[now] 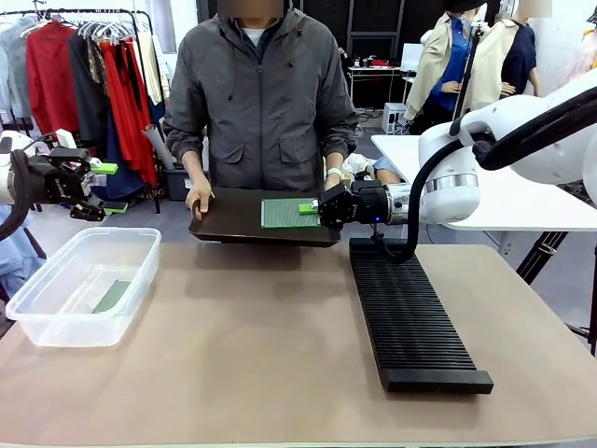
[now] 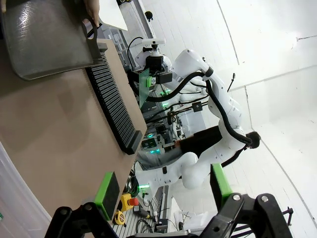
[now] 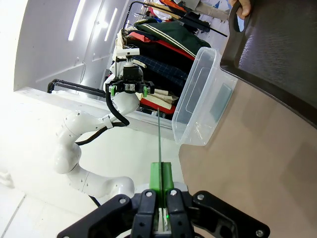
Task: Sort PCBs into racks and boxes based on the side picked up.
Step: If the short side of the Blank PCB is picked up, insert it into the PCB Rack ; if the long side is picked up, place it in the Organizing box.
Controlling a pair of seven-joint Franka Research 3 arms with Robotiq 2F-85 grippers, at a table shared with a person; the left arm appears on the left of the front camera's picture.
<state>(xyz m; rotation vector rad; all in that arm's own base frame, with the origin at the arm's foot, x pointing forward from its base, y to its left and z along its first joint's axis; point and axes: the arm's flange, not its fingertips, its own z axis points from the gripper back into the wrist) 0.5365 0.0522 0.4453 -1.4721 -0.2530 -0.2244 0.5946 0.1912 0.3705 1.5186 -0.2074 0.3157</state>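
1. Table (image 1: 280, 355): the brown top lies below both grippers.
2. Rack (image 1: 410, 317): long, black and ribbed, flat on the table. Its far end sits just beneath the right gripper's wrist, and it runs from there toward the robot. It is well apart from the left gripper.
3. Tub (image 1: 65, 331): clear plastic, on the table below the left gripper and a little toward the middle from it.
4. Tray (image 1: 233, 219): flat and black, held at the table's far edge by the person. One hand (image 1: 199, 198) grips the end farthest from the right gripper. In the front view the tray lies directly behind that gripper's fingertips.
5. PCB (image 1: 284, 214): green, clamped by one short edge between the right gripper's pads. It sticks straight out past the fingertips toward the left arm. The right wrist view shows it edge-on, as a thin line. It does not touch the tray.
6. Second PCB (image 1: 112, 296): lies flat on the tub floor, below the left gripper.
7. Right gripper (image 1: 310, 208): jaws narrow, pinched onto the PCB, fingers level and pointing toward the left arm.
8. Left gripper (image 1: 104, 189): jaws spread wide with nothing between the pads, raised above the tub's outer side.
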